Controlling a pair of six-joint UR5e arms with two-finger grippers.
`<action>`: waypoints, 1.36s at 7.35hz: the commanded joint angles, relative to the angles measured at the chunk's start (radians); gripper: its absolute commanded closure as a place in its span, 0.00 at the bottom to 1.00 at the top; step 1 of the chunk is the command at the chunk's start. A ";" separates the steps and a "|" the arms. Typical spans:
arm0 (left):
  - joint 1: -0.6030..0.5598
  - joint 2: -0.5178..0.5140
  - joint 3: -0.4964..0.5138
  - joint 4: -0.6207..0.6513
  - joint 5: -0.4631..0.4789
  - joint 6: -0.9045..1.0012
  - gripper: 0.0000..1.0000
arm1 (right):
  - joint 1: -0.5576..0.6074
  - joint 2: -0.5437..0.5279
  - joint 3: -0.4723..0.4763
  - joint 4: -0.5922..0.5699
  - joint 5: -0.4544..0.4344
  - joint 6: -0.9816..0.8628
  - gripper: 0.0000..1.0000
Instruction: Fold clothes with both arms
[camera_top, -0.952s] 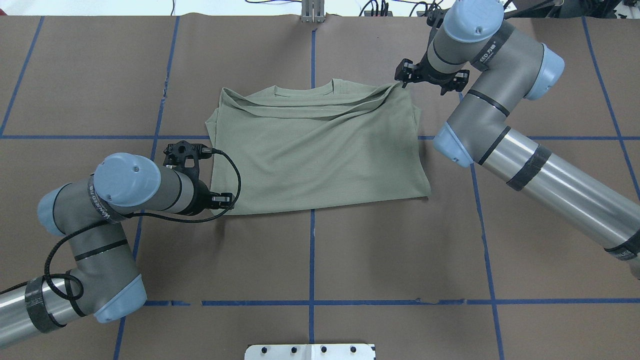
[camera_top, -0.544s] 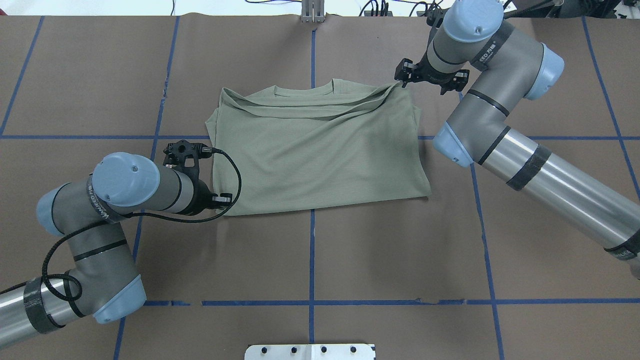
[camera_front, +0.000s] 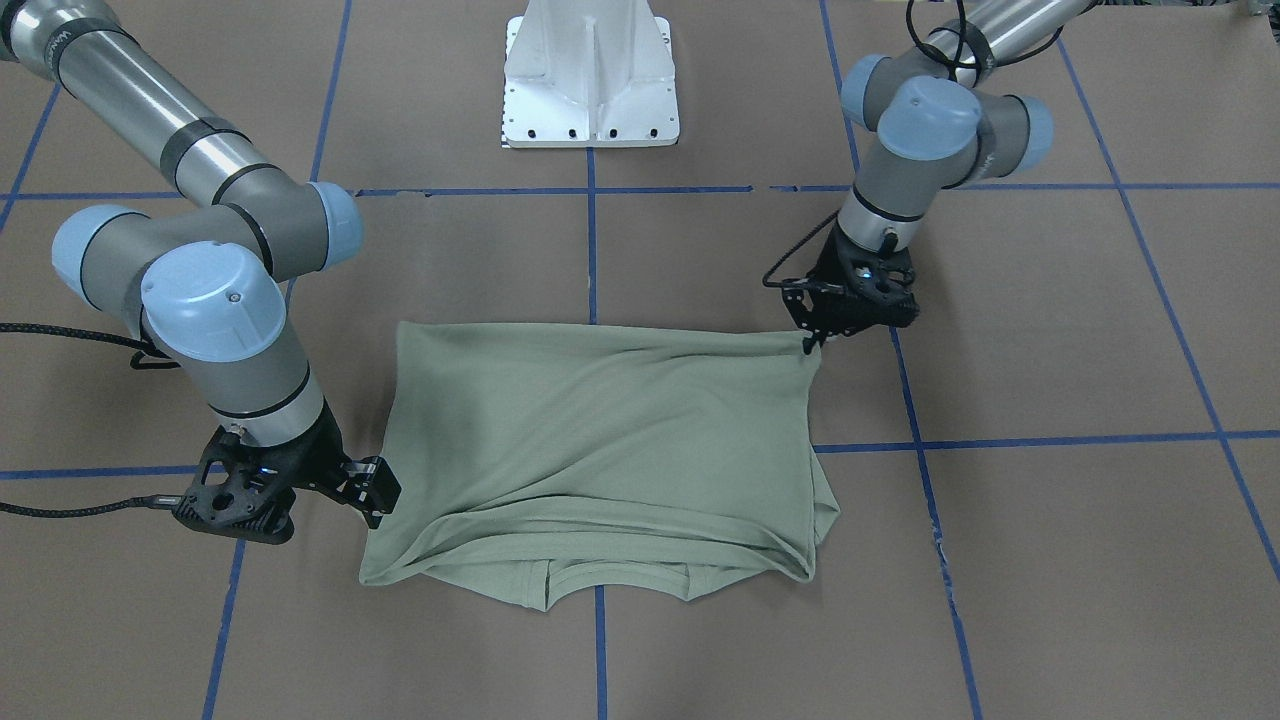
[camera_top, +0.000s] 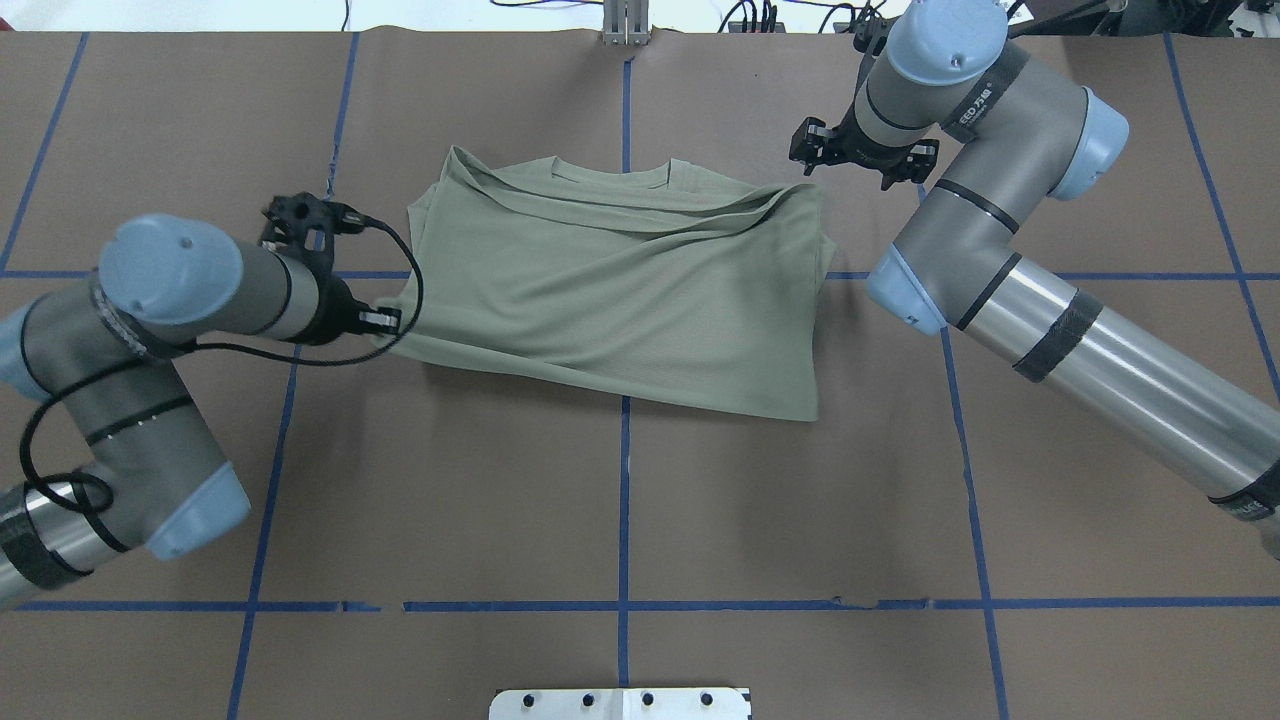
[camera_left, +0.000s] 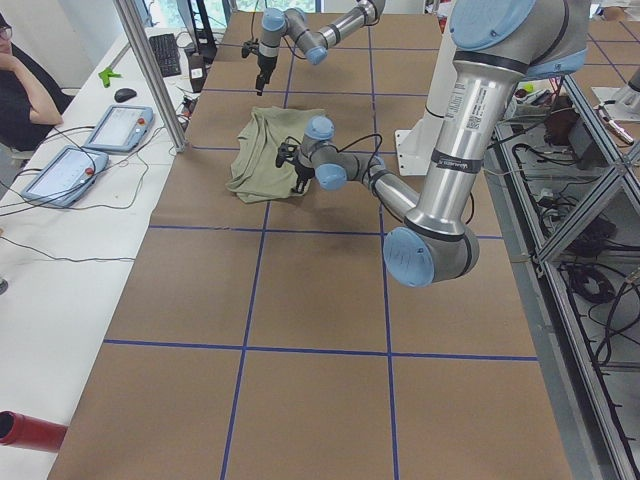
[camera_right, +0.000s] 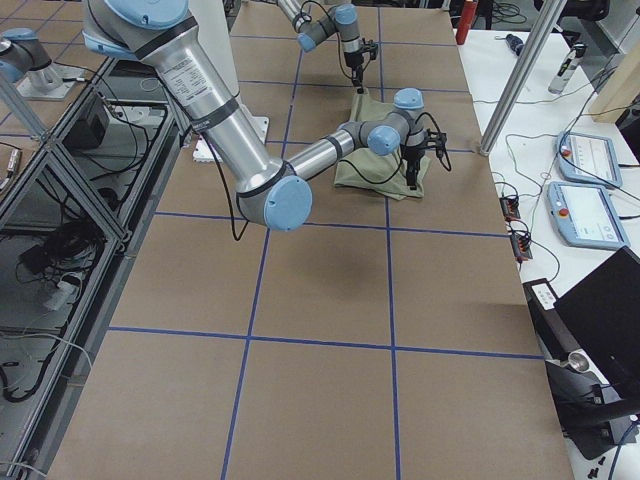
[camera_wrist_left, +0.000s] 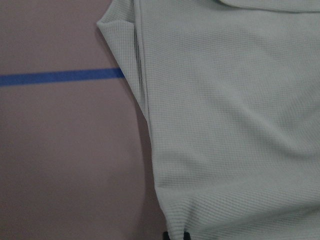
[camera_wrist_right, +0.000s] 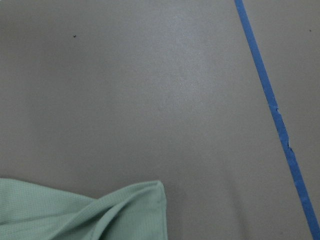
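Sage-green shirt lies folded across the middle of the table, its neck on the edge away from the robot and its body spreading from the left gripper toward the right one.

The left gripper is clamped on the shirt's near corner, and the cloth runs taut to a point at its tips. Its wrist view shows a dark fingertip biting the hem, the knit spreading away ahead of it, and a blue tape line off to one side.

The right gripper hangs just beside the opposite, far corner, jaws apart and holding nothing. Its wrist view shows that corner lying loose on the brown paper directly below. Long folds ripple along the shirt's far edge between the two grippers.

Behind both grippers stands the white base. In the left side view a person sits at a bench beyond the table, beside two pendants.
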 joint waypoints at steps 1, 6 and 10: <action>-0.166 -0.015 0.124 -0.006 -0.003 0.210 1.00 | -0.004 0.001 0.000 0.002 0.000 -0.001 0.00; -0.317 -0.351 0.735 -0.236 0.005 0.378 1.00 | -0.015 0.031 0.005 0.000 0.000 0.016 0.00; -0.380 -0.302 0.616 -0.244 -0.219 0.412 0.00 | -0.048 0.244 -0.179 0.002 -0.003 0.032 0.00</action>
